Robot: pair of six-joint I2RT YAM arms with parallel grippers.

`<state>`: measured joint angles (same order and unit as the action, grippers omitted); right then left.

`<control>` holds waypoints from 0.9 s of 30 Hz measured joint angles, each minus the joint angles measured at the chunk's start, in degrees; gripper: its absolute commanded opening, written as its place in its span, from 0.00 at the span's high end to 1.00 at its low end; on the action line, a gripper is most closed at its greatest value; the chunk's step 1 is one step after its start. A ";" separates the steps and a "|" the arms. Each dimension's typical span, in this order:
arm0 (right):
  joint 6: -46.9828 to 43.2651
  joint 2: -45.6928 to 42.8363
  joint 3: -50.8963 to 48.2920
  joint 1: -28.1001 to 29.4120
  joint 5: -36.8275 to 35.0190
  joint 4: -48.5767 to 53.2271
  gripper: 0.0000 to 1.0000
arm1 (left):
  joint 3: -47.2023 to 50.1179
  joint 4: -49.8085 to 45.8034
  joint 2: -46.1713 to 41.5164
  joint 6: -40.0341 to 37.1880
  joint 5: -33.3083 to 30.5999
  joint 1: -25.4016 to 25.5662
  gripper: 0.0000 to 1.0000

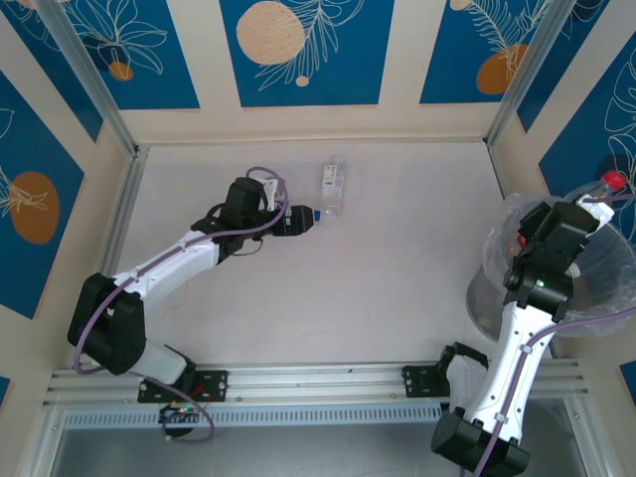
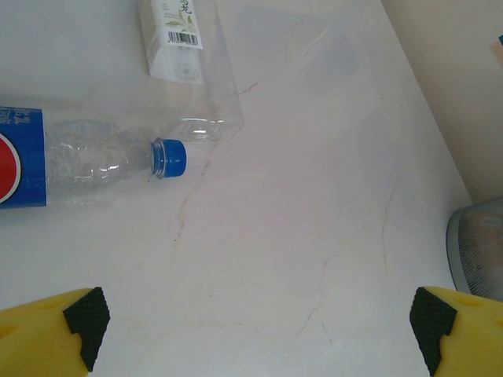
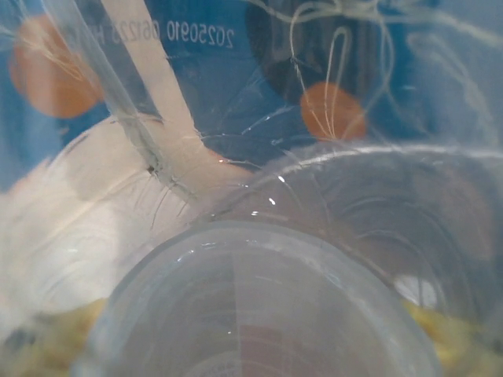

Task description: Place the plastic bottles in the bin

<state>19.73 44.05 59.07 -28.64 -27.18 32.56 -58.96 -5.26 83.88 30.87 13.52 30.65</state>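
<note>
Tabletop (image 1: 397, 278): right gripper (image 1: 588, 203), apparently around bottle (image 1: 608, 186)

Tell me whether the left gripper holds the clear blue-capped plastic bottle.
No, the clear blue-capped plastic bottle lies on the table beyond the open left gripper.

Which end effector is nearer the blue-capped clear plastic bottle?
Left. The left end effector is beside the blue-capped bottle; the right end effector holds a red-capped bottle above the far bag-lined round bin.
</note>
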 measured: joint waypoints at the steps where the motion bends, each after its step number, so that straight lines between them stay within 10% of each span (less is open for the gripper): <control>1: 0.52 -0.22 -0.83 0.00 -0.26 0.02 0.35 | -0.07 -0.02 0.00 0.00 0.00 0.00 0.00; 11: 4.61 -0.94 -2.01 0.02 -1.36 0.07 0.08 | -0.37 -0.35 0.00 0.00 -0.02 0.00 0.00; 27: 6.49 -1.46 1.42 4.55 -8.17 2.82 0.00 | -0.39 -0.81 0.00 0.09 -2.12 0.00 0.00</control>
<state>26.22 42.59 60.49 -24.10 -35.35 35.38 -59.35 -6.07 83.88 30.96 11.40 30.65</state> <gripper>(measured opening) 0.991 0.995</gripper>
